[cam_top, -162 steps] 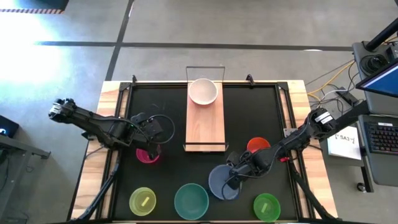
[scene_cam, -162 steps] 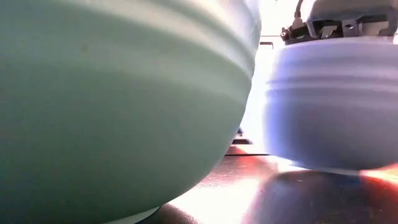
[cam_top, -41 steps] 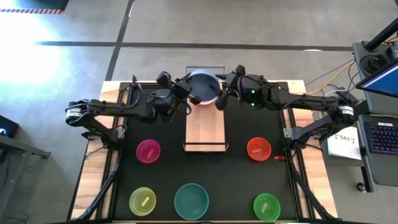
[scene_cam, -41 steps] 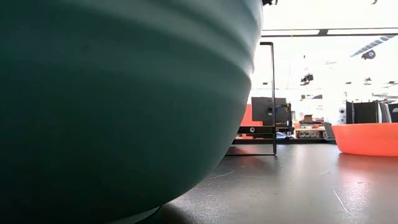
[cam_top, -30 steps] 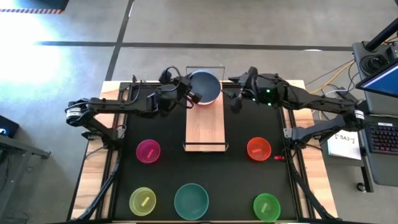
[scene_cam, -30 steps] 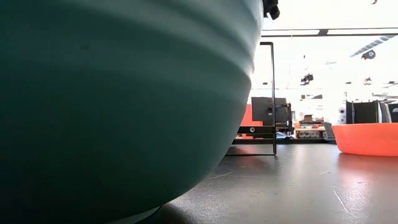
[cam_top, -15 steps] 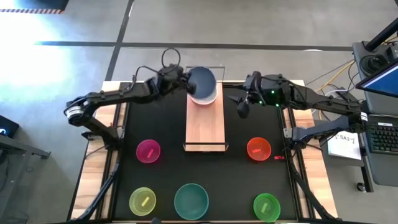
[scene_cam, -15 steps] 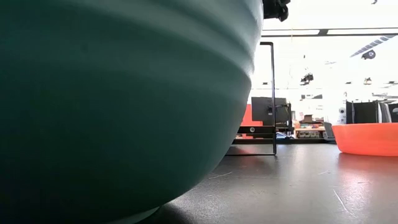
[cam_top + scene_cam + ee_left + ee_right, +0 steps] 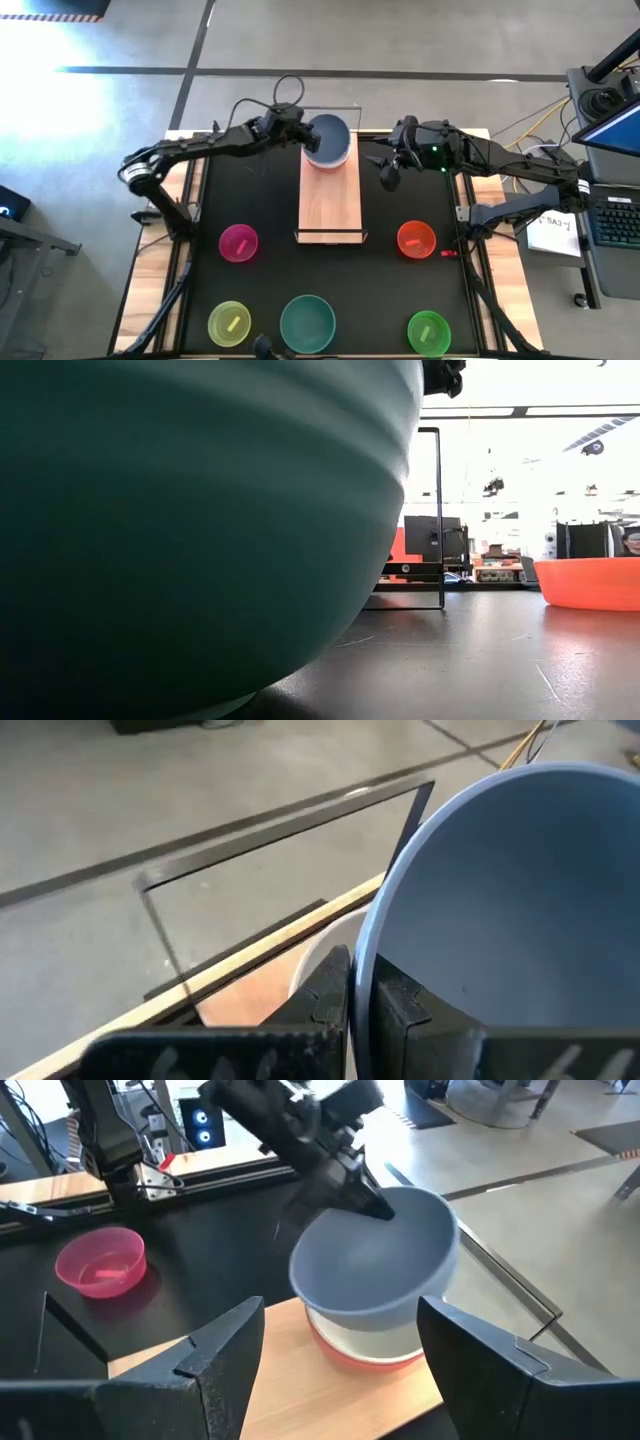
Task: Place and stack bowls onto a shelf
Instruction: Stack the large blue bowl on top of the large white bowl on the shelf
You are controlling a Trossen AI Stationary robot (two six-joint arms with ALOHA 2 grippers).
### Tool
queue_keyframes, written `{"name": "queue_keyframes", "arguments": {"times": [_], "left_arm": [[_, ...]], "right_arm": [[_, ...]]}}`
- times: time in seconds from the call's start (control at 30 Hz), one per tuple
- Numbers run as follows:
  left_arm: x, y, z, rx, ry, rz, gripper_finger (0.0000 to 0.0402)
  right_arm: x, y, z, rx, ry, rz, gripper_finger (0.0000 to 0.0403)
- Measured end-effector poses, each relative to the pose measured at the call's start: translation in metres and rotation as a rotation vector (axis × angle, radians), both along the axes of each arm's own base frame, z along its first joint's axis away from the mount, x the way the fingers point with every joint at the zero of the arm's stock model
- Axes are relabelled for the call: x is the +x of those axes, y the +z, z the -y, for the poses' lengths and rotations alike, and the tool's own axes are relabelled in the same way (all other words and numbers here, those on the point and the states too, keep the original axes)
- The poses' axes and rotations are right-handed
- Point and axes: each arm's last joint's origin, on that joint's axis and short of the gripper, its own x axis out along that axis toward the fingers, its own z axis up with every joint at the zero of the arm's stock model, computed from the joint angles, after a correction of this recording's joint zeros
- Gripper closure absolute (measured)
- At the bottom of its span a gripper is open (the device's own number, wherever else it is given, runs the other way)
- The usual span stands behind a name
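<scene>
A grey-blue bowl (image 9: 328,140) sits tilted on a white bowl (image 9: 362,1338) at the far end of the light-wood shelf (image 9: 330,205). A red-orange rim (image 9: 345,1360) shows under the white bowl. My left gripper (image 9: 303,137) is shut on the grey-blue bowl. To the right of the shelf, my right gripper (image 9: 390,172) hovers open and holds nothing. Magenta (image 9: 238,242), orange-red (image 9: 416,238), yellow-green (image 9: 229,322), teal (image 9: 307,322) and green (image 9: 428,330) bowls stand on the black mat. My left gripper pinches the grey-blue bowl's rim (image 9: 362,955) on its left side, one finger inside the bowl and one outside (image 9: 330,985). The fingers come slanting down from the table's left. The bowl is tilted, its underside in the white bowl.
The shelf's thin wire frame (image 9: 280,830) stands right behind the stacked bowls at the far edge. In the low view the teal bowl (image 9: 200,530) fills the left side, and the orange-red bowl (image 9: 590,582) stands at the right. Bare mat lies on both sides of the shelf.
My left gripper has gone a little toward the far edge and turned, still shut on the grey-blue bowl, which has tipped from level to tilted on the white bowl. My right gripper has drawn slightly toward the table's right edge, still open.
</scene>
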Motion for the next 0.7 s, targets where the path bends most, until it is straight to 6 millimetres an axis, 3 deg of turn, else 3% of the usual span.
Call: {"name": "queue_keyframes", "arguments": {"times": [0.3, 0.7], "left_arm": [[0.021, 0.005, -0.014, -0.009, -0.017, -0.238, 0.0401], [0.025, -0.008, -0.019, -0.054, -0.036, -0.295, 0.0401]], "right_arm": [[-0.002, -0.008, 0.000, 0.033, -0.009, -0.073, 0.0154], [-0.004, -0.010, -0.001, 0.040, -0.010, -0.103, 0.0156]]}}
